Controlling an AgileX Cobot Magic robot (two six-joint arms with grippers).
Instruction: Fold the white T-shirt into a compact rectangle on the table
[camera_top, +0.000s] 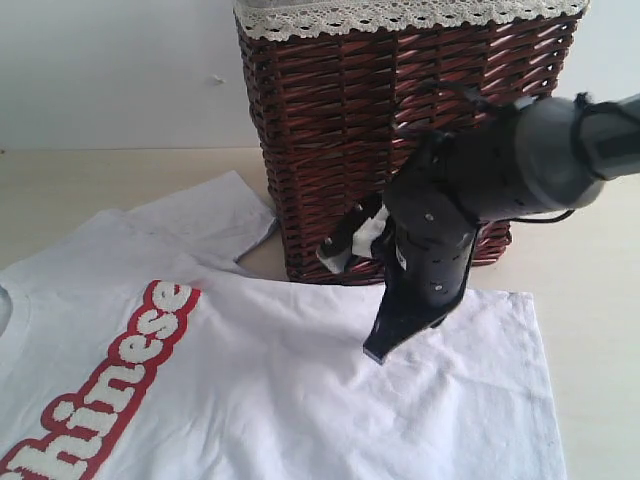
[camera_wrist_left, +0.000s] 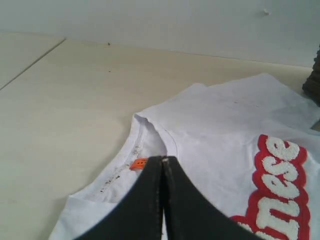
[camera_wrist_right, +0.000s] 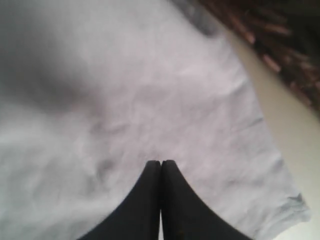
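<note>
Right hand, closed and empty, hovers over white short-sleeved cotton T-shirt spread on pale beige bench — hem at 3 o'clock, collar toward 9; closed left hand hovers beside wicker basket.

Pale beige table, white T-shirt spread flat, dark wicker basket standing behind

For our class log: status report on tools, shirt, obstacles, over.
Left tool shut, right tool shut, nothing held. White T-shirt spread open on table, unfolded. Wicker basket close beside shirt.
</note>
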